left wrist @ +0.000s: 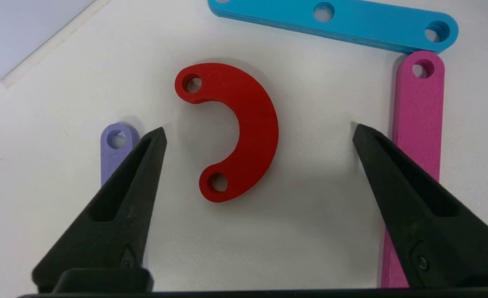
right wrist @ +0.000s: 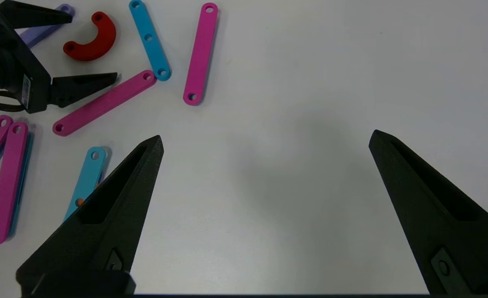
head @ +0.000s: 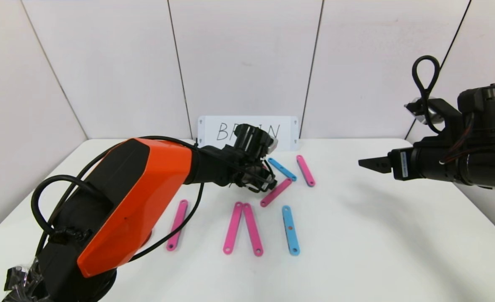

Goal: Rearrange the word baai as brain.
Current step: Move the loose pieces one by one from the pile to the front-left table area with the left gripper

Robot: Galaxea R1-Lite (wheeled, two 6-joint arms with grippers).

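While the left claw [left wrist: 258,132] hangs low over the table [head: 377,251], fingers spread and holding nothing, the red arc [left wrist: 239,128] lies flat directly between them, untouched. Its two holed ends point toward the finger beside the purple strip [left wrist: 115,145]; its curved back faces the finger over the pink strip [left wrist: 419,116]. The right claw [right wrist: 264,140], also spread empty, hovers well apart, so the left arm is nearer.
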